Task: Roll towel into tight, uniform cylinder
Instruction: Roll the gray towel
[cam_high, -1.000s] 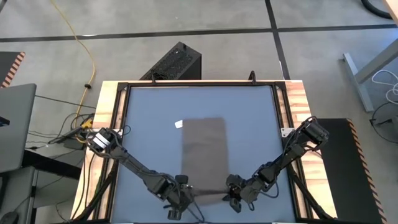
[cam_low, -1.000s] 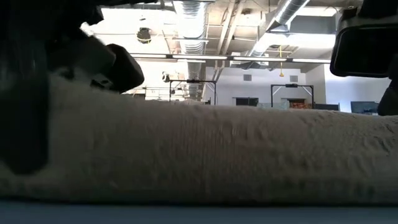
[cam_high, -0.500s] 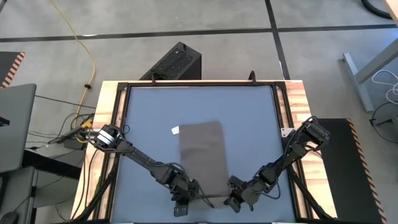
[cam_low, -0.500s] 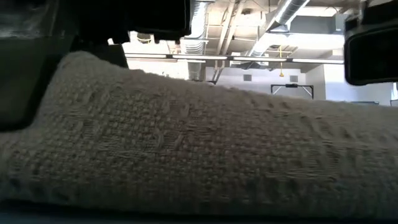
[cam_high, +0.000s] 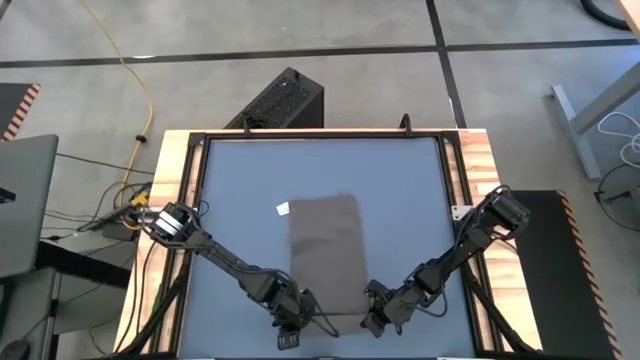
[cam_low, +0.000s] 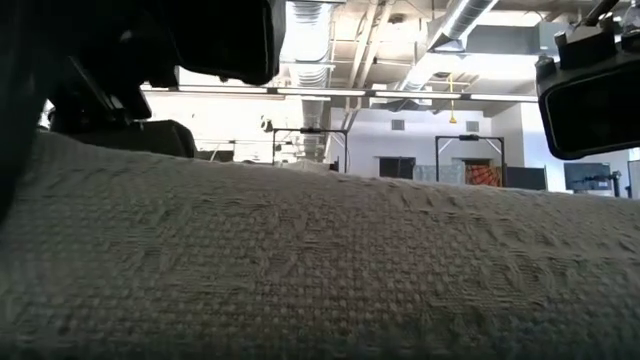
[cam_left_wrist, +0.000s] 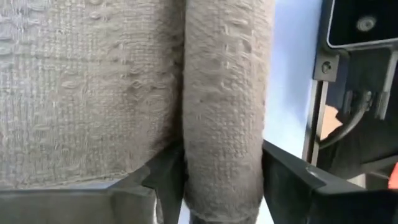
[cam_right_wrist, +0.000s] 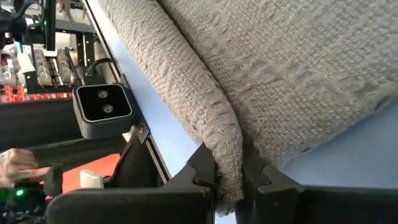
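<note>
Now left pincer (cam_left_wrist: 214, 180) opened, towel (cam_high: 325, 248) rolled

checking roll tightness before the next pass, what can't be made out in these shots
- High view: the ends of the towel's rolled near edge are covered by the left gripper and right gripper.
- Low view: the towel spans the frame's width, so the roll's ends are cut off.
- Wrist views: neither shows the roll's full length, so evenness is unclear.
- White tag: too small to read.
</note>
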